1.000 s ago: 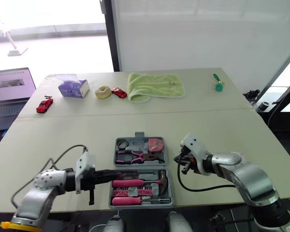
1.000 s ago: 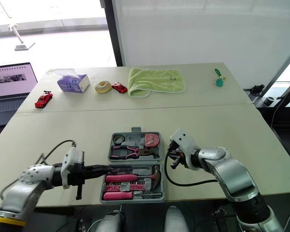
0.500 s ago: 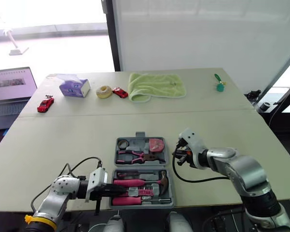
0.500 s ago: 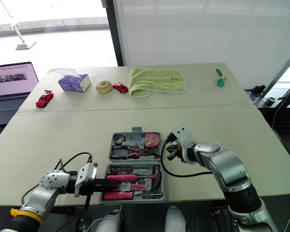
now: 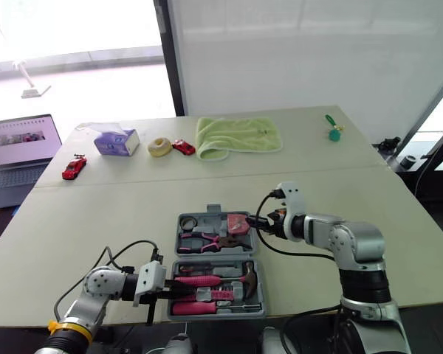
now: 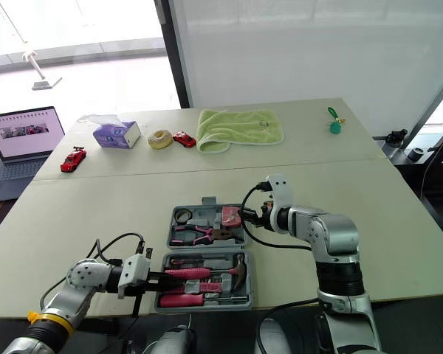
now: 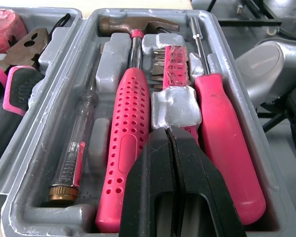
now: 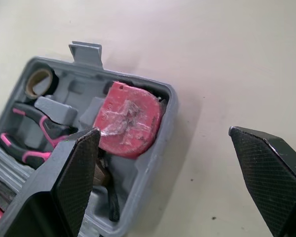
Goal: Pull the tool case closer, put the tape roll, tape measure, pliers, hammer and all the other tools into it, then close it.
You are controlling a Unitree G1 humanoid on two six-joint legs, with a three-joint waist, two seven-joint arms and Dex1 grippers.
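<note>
The grey tool case [image 5: 215,208] lies open near the table's front edge. Its far half holds a black tape roll [image 5: 187,220], pink-handled pliers [image 5: 205,237] and a red tape measure [image 8: 130,121]. The near half holds a pink hammer [image 7: 130,133], a pink screwdriver [image 7: 227,138], a thin tester screwdriver [image 7: 76,153] and a bit set [image 7: 172,61]. My left gripper [image 5: 177,290] is shut and empty, its tips over the near half just short of the bits. My right gripper [image 8: 163,132] stands wide open at the far half's right rim, beside the tape measure.
At the back of the table lie a green towel [image 5: 238,133], a purple tissue box [image 5: 117,140], a pale tape roll [image 5: 159,145], two red toy cars [image 5: 182,146] [image 5: 74,167] and a small green object [image 5: 332,131]. A laptop [image 5: 18,144] stands off the left edge.
My right gripper has opened wide and moved left to the case's right rim by the tape measure. My left gripper came down over the near half, still shut. The camera view shifted.
</note>
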